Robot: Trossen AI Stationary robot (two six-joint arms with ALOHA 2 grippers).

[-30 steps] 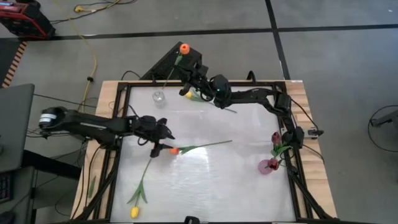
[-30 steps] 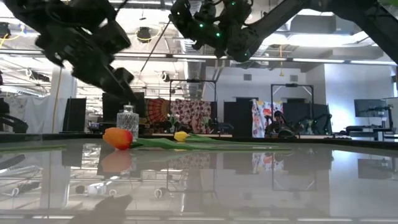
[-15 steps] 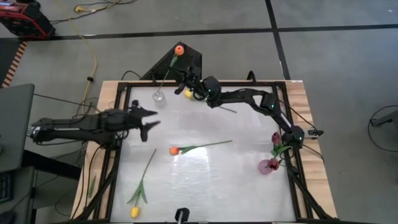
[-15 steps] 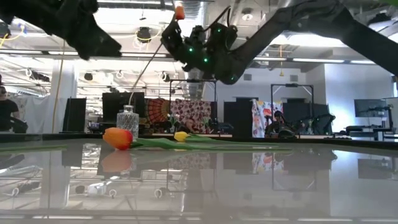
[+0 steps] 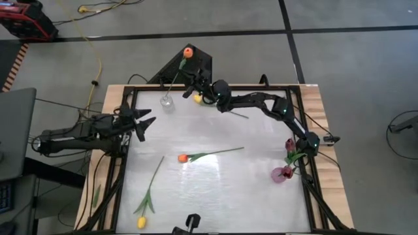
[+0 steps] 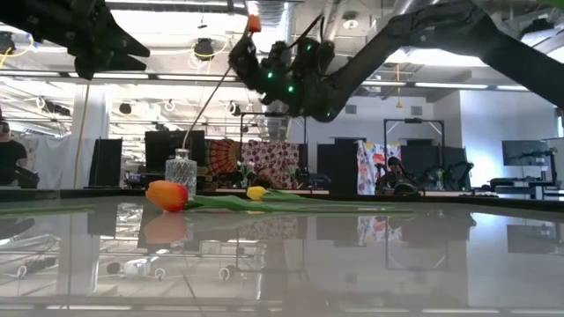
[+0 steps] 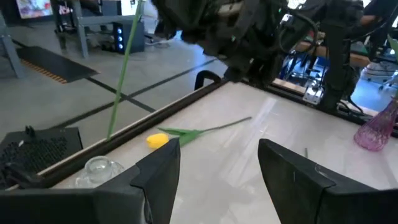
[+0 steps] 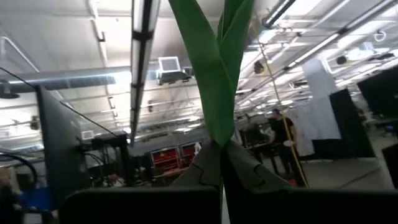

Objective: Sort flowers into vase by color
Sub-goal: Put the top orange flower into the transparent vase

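Being held by the right gripper [image 5: 194, 83] near the upper middle of the high view is an orange tulip [image 5: 188, 52]; its fingers are being kept closed on the green stem, and the stem is being tilted so that its lower end is reaching down to the clear glass vase [image 5: 167, 102] at the upper left corner of the white table [image 5: 215, 189]. In the low view the same orange head [image 6: 254, 23] is being shown at the top of the frame, with the thin stem running down to the clear vase [image 6: 181, 170]. In the right wrist view the green leaves [image 8: 217, 68] are being pinched between the closed fingers [image 8: 205, 165].

The left gripper [image 5: 140, 122] is being kept at the left edge of the table, with its two fingers [image 7: 158, 171] spread wide apart and nothing being held between them.

A yellow tulip [image 5: 197, 98] is lying on the table just beside the right gripper. Another orange tulip [image 5: 183, 158] is lying near the middle of the table, with its stem pointing to the right. A second yellow tulip [image 5: 141, 222] is lying at the lower left of the table. At the right edge a pink vase [image 5: 282, 173] is standing, and a dark red tulip [image 5: 290, 145] is being carried in it
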